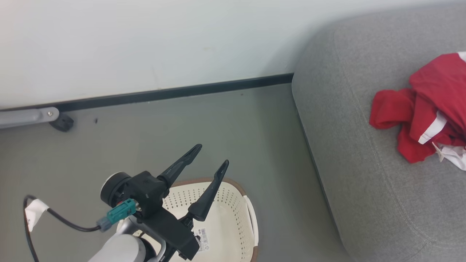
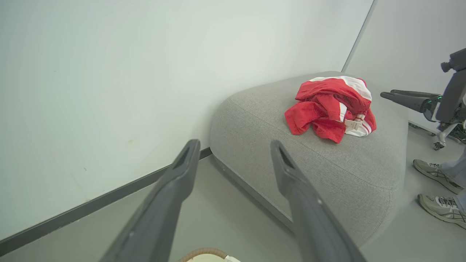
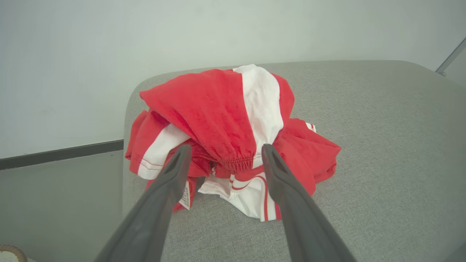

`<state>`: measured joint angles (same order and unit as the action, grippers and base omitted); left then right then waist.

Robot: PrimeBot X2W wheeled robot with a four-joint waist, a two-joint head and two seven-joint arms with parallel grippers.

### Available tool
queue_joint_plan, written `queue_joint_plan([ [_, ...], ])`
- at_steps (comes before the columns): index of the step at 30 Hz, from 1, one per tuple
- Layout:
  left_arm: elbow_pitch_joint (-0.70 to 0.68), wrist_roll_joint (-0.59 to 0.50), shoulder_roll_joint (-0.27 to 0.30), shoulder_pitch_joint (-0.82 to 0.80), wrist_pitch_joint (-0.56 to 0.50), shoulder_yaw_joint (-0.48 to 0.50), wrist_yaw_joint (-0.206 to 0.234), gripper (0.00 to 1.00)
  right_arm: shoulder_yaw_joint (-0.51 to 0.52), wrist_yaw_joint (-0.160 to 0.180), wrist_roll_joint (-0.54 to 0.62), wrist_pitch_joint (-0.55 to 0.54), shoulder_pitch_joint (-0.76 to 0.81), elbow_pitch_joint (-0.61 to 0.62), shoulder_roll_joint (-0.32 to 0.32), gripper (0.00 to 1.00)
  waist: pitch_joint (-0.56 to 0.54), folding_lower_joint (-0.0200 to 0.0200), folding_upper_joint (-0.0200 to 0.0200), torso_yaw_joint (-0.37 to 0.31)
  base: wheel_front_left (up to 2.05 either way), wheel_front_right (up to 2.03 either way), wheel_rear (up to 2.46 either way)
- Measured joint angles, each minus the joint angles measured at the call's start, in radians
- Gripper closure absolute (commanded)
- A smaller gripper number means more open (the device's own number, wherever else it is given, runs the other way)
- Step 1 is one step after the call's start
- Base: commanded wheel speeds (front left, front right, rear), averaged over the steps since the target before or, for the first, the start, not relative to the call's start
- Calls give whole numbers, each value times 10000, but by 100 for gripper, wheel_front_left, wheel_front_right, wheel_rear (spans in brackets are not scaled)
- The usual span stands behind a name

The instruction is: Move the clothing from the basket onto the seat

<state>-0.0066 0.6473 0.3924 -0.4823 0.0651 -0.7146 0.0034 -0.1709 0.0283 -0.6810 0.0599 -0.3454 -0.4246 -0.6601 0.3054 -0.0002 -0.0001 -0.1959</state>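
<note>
Left end effector (image 1: pixel 212 154): mine, spread wide with nothing between the two dark fingers; in the head view it hangs over the far rim of the basket, fingers pointing up and to the right.
Left end effector, wrist view (image 2: pixel 235 143): the fingers stand well apart and frame the grey floor and the far left corner of the seat.
Right end effector (image 3: pixel 226 147): spread, pinching nothing; the tips sit at the near edge of the clothing, and the gathered elastic hem lies in the gap between them without either finger closing on it.
Right end effector, seen from my left wrist (image 2: pixel 387 94): it hangs just right of the heap, over the seat's right edge.
Clothing (image 1: pixel 426 109): a crumpled bright red heap with white stripes and panels, lying on the seat near its right side; a white tag shows at its near edge (image 2: pixel 327 105) (image 3: pixel 218 109).
Seat (image 1: pixel 364 163): a large grey woven cushion with a rounded corner, set against the pale wall (image 2: pixel 349 171) (image 3: pixel 382 127).
Basket (image 1: pixel 251 214): cream, perforated, brown-rimmed, on the floor left of the seat and apart from it, under my left end effector.
Person's shoes (image 2: pixel 437 171): two grey trainers on the floor right of the seat.
Cable (image 1: pixel 65 222): black, with a teal plug at my left wrist.
</note>
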Motion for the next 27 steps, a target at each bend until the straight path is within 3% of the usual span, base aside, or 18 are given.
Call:
queue_joint_plan([
  [6,217,267,-59,328,265,169,199,0,121,173,27,163,728,1310,21,0,-591,0,-1,113,0,0,0],
  [12,433,311,-65,720,545,608,667,0,155,257,27,403,1104,2326,71,0,-1053,1,0,485,0,0,0],
  [27,556,546,159,1857,1087,1643,1035,0,13,598,40,1093,2295,4157,934,0,-1960,2,0,1843,0,0,0],
])
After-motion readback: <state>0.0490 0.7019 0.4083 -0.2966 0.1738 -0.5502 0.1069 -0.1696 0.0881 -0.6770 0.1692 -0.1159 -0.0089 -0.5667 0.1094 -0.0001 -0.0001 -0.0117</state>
